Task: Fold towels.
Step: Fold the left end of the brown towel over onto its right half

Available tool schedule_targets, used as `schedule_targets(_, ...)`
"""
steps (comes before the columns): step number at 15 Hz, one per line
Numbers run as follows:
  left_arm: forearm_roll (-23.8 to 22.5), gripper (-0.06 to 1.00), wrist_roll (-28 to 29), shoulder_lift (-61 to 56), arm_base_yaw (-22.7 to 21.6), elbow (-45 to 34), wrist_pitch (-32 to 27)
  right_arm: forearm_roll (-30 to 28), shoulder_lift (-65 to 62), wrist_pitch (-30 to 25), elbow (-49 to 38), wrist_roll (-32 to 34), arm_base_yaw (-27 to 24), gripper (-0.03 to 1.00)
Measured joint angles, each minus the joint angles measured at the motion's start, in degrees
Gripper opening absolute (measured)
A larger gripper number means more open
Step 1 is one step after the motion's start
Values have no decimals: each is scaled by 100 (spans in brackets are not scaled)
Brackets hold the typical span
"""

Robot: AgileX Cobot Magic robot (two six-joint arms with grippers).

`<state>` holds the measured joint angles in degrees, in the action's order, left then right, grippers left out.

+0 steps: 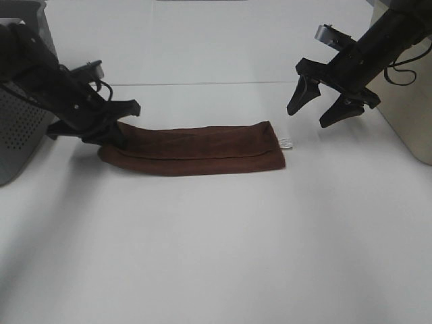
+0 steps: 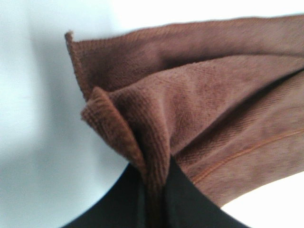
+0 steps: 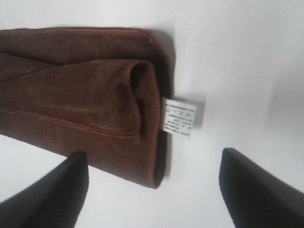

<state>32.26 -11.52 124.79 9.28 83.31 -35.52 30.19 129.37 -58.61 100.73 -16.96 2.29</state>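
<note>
The towel (image 1: 202, 150) lies as a long folded strip across the middle of the frame on the white table (image 1: 216, 256); its left end sits slightly raised, pinched between the closed fingers of the left gripper (image 1: 113, 129); the right gripper (image 1: 317, 108) hangs at upper right, fingers spread and holding nothing, above the end with the white tag (image 1: 286, 143). The cloth looks soft, light and limp, likely to sag and drag; the doubled corners beside the tag seem the best hold, though the layer count there is unclear.
</note>
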Motion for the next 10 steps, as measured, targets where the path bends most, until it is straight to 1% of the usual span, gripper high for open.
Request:
schedule_targets(2,-848,3,653,-407,-149,269,-504,0,0,23,0,0,0,72)
schedule_targets(3,-1089,3,837,-510,-155,544,-871,0,0,23,0,0,0,72)
schedule_targets(4,-1117,3,905,-539,-97,796,-1283,0,0,23,0,0,0,72)
schedule_targets(5,-985,3,934,-539,11,997,-1524,0,0,23,0,0,0,72)
schedule_targets(6,-705,3,922,-510,149,1134,-1581,6,0,23,0,0,0,72)
schedule_targets(8,-178,3,911,-315,487,1438,-1553,11,0,6,0,0,0,72)
schedule_targets(9,-6,3,922,-132,636,1587,-1541,11,0,-17,0,0,0,72)
schedule_targets(10,241,3,1089,372,917,1965,-1518,40,0,-46,0,0,0,72)
